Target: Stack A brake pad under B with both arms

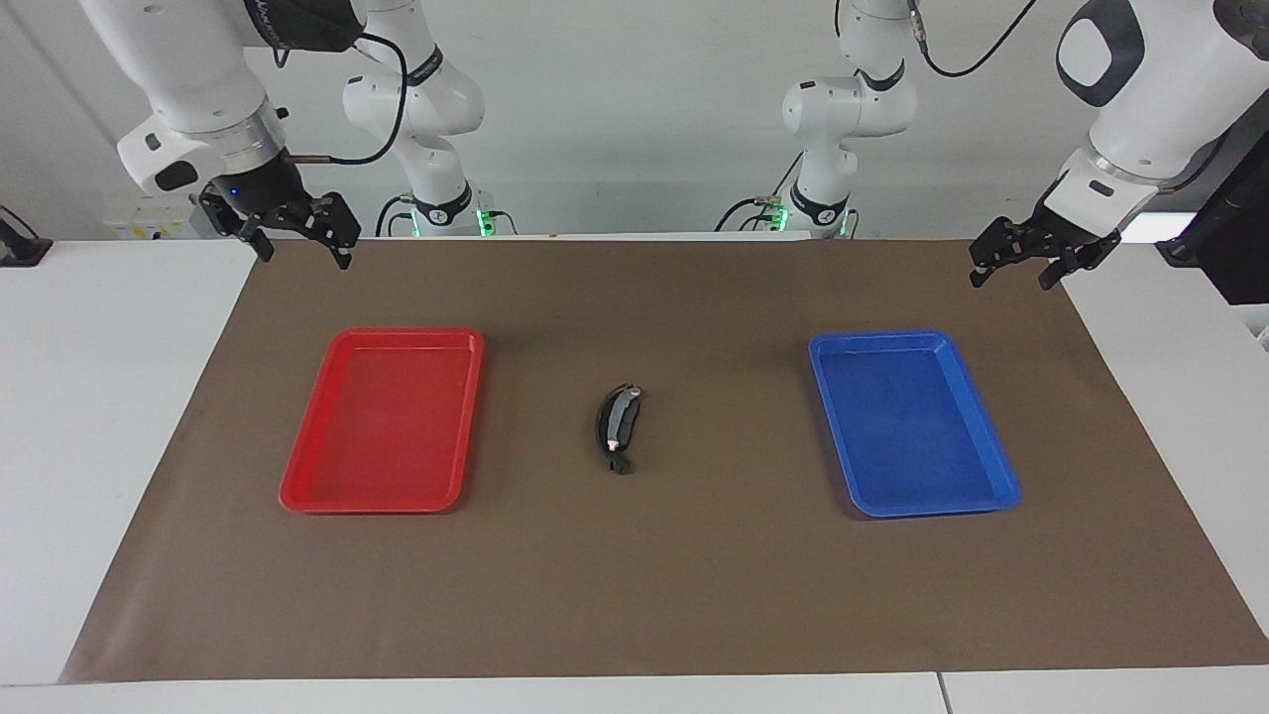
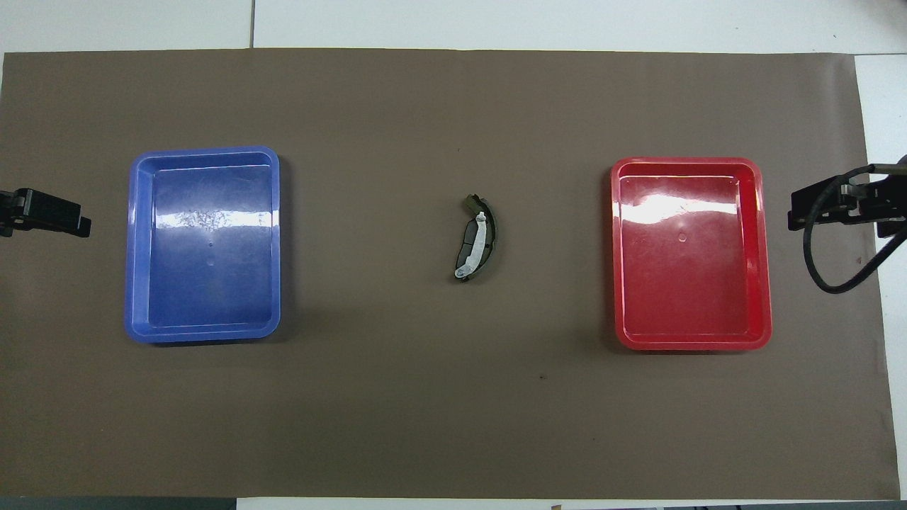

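Between glossy plastic trays — curved dark pad stack [image 1: 617,428] — left end effector [image 1: 1017,266], right end effector [image 1: 300,236] both open, empty.

The blue tray [image 2: 204,244] and the red tray [image 2: 691,253] look like smooth, glossy plastic with bright glare streaks. The brown mat [image 2: 425,411] is matt and paper-like. The brake pad stack [image 2: 477,239] is dull dark grey, with a pale, silvery strip along it.
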{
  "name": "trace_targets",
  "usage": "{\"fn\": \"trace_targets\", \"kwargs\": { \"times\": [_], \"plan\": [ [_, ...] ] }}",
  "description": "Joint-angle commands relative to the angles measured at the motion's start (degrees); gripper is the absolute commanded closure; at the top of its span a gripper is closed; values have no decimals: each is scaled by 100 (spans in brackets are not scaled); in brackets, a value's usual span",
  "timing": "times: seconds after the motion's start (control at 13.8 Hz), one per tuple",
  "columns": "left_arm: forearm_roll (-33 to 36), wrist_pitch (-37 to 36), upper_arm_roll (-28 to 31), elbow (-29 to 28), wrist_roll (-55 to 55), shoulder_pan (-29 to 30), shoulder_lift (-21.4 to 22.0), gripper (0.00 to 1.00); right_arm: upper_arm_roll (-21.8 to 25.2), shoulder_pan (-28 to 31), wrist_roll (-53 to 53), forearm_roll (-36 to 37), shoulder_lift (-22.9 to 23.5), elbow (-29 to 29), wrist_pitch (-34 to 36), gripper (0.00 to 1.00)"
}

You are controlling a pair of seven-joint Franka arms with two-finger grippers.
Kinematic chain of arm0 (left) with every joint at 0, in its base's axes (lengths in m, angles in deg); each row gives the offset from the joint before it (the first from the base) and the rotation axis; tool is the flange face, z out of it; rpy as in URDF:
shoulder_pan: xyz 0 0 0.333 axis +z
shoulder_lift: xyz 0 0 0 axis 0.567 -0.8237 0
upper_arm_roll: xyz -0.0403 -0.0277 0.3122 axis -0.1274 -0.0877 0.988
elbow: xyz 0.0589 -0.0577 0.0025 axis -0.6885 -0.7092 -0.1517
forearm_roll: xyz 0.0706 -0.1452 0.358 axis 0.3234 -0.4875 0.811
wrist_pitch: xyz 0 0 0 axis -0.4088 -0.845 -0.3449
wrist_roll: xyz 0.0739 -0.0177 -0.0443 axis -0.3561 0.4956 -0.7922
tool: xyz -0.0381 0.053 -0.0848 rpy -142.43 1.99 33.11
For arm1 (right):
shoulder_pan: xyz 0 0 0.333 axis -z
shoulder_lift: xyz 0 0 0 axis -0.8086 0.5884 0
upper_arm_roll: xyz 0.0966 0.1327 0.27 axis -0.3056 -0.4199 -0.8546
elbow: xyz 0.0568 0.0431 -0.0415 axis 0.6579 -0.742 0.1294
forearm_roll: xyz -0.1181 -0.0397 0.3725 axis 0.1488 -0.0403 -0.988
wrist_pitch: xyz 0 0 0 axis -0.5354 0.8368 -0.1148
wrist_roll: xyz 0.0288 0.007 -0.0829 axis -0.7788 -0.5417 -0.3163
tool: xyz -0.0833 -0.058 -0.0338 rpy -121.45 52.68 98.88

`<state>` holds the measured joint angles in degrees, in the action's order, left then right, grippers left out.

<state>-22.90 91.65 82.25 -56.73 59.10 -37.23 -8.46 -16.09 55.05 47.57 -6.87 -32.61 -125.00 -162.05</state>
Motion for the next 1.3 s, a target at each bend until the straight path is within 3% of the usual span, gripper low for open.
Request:
{"fn": "trace_targets", "kwargs": {
  "times": [0.0, 0.94, 1.23],
  "plan": [
    [5, -23, 88, -107, -1, -83, 114, 1, -18, 49, -47, -56, -149, -192, -121, 0],
    [5, -23, 88, -107, -1, -83, 114, 1, -1, 251, -90, -390, -131, -209, -499, 0],
    [5, -23, 88, -107, -1, -83, 114, 1, -1, 216, -583, -249, -140, -235, -516, 0]
  ]
}}
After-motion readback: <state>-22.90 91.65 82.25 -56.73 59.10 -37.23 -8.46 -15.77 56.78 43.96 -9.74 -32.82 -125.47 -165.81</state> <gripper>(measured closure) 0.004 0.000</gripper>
